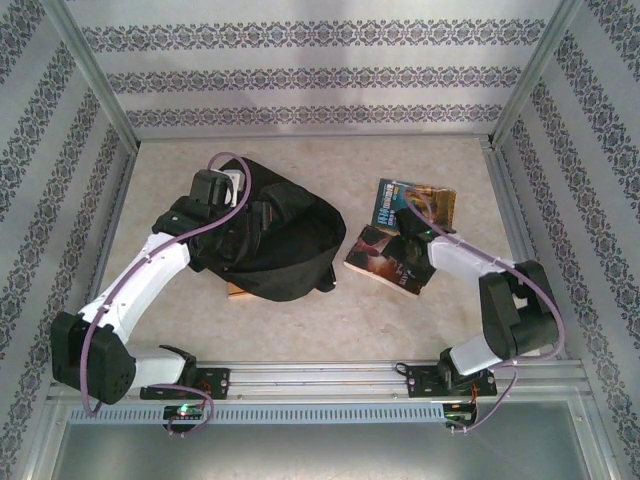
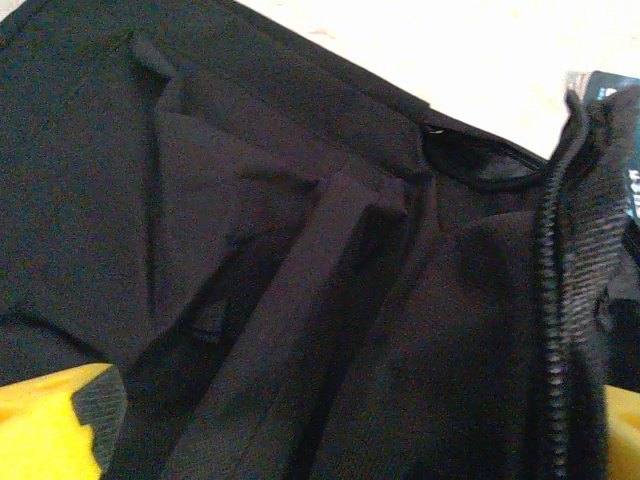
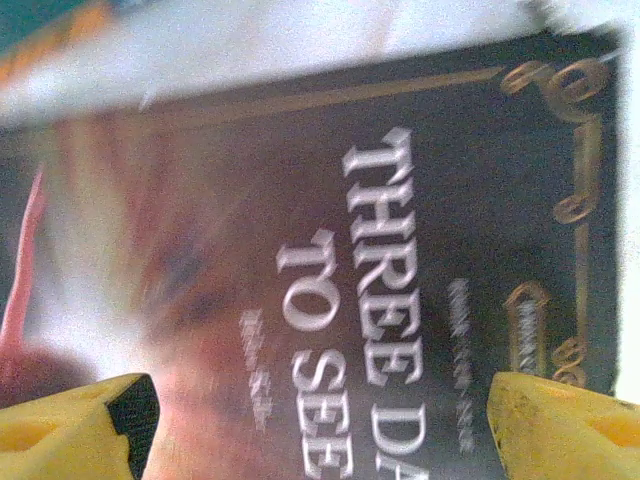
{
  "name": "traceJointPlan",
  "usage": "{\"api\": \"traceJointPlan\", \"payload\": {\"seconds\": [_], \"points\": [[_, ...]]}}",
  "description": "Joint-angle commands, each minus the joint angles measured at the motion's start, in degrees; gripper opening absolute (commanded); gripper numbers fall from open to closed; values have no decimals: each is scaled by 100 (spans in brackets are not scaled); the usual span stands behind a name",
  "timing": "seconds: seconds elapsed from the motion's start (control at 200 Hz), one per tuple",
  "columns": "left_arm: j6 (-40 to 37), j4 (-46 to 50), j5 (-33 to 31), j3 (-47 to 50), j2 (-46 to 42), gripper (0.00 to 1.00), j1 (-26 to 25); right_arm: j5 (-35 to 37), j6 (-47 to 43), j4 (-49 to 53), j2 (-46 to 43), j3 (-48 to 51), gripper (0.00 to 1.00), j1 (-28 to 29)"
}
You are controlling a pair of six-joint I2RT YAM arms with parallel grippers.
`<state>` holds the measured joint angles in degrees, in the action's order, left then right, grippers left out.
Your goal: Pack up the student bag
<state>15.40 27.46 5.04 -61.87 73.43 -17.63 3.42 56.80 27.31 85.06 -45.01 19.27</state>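
The student bag point(image 1: 285, 240) is a floppy black backpack lying left of the table's middle. My left gripper point(image 1: 225, 192) hovers over its upper left part. In the left wrist view, the yellow fingertips point(image 2: 48, 425) stand wide apart and open over the bag's folded black fabric point(image 2: 300, 280), with its zipper point(image 2: 553, 300) at the right. My right gripper point(image 1: 408, 243) is open just above a dark book point(image 1: 380, 262) right of the bag. The right wrist view shows the book's cover point(image 3: 330, 270) reading "THREE DAYS TO SEE", with the fingers point(image 3: 560, 425) spread above it.
A second book point(image 1: 412, 205) with a blue and brown cover lies behind the dark one. A brown book corner point(image 1: 236, 290) sticks out from under the bag's near edge. Metal frame rails run along the table's sides and front.
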Motion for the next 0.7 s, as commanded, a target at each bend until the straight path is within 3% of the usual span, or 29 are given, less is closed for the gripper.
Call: {"api": "traceJointPlan", "payload": {"seconds": [0.0, 0.22, 0.345, 0.49, 0.695], "points": [[-45, 306, -330, -275, -339, 100, 5, -420, 673, -34, -291, 248, 86, 486], [-45, 792, -154, -731, -587, 100, -45, -694, 774, 92, -828, 115, 85, 1240], [-112, 973, -62, -836, -440, 100, -362, -206, 301, 622, -1379, -256, 87, 1240], [-146, 722, -48, -607, -373, 100, -652, 469, -498, 660, -1557, -570, 90, 775], [14, 572, 260, -301, -502, 100, -672, -148, -1637, 105, -455, -945, 93, -330]]}}
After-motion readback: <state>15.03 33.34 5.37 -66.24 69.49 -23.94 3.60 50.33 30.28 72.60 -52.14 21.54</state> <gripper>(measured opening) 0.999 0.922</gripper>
